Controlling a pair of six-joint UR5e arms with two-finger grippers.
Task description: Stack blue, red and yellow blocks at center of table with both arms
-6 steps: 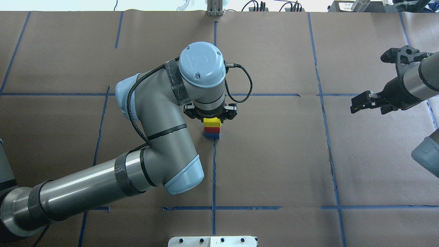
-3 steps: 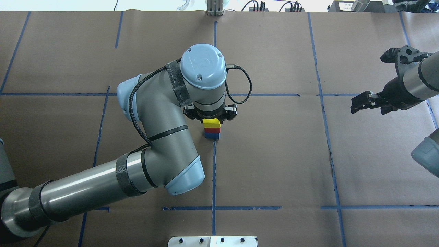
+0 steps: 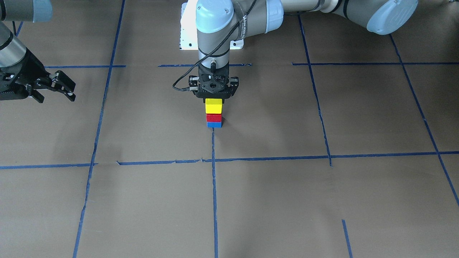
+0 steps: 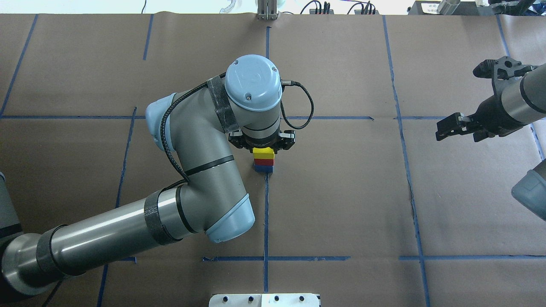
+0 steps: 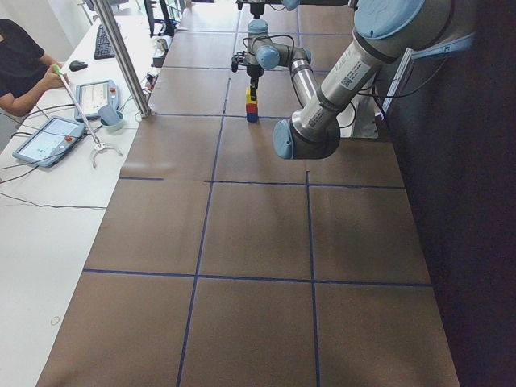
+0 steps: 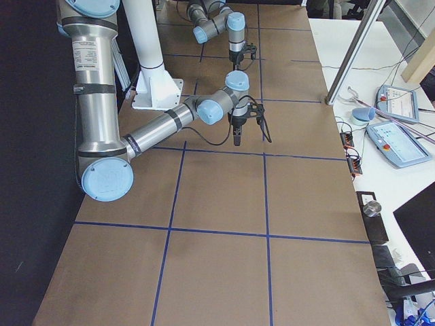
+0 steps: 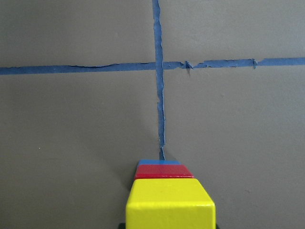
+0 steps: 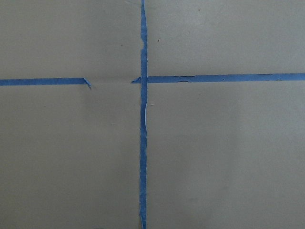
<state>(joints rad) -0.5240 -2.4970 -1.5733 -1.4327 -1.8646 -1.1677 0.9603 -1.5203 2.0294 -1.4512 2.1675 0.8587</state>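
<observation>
A stack stands at the table's centre on a blue tape line: the blue block (image 3: 214, 124) at the bottom, the red block (image 3: 213, 118) on it, the yellow block (image 3: 213, 106) on top. My left gripper (image 3: 214, 97) points straight down and is shut on the yellow block, which rests on the red one. The overhead view shows the same stack, with the yellow block (image 4: 263, 152) under the left gripper (image 4: 263, 147). The left wrist view shows the yellow block (image 7: 170, 202) close up. My right gripper (image 4: 439, 130) is open and empty, far off to the right.
Brown paper with blue tape lines (image 4: 265, 213) covers the table. The robot's white base plate (image 4: 264, 300) sits at the near edge. My left arm's elbow (image 4: 226, 213) hangs over the table left of the stack. Operators' tablets (image 5: 48, 139) lie on a side desk.
My left gripper has sunk slightly with the yellow block onto the red block. The right arm has not moved.
</observation>
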